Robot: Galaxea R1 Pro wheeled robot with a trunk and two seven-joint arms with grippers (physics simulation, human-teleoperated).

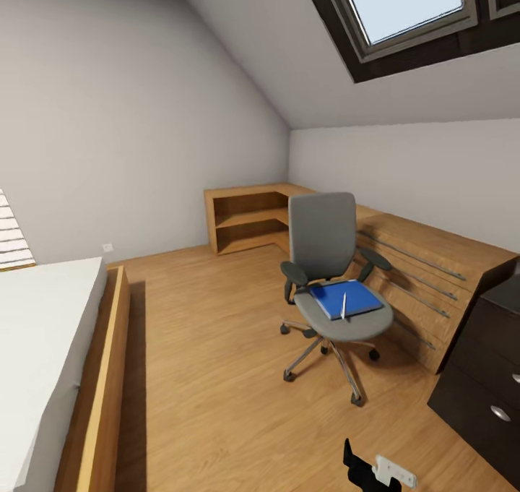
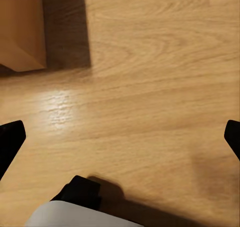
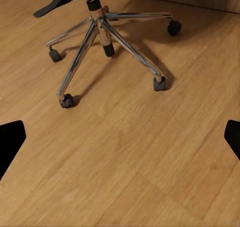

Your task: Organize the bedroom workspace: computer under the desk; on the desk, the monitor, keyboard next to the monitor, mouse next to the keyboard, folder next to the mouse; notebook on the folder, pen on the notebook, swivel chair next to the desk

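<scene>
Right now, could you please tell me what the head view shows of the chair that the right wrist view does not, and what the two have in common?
Head view alone: the chair's grey seat and tall back, with the blue folder lying on the seat and a thin white pen on top of the folder; the chair stands beside the light-wood drawers.

Right wrist view alone: the right hand's two dark fingertips, spread apart above the floor.

Both: the chair's metal base on casters and the wooden floor.

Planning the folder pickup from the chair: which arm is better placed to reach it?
Probably the right. The right pincer faces the swivel chair base; the folder lies right of centre. The left pincer faces bare floor.
</scene>
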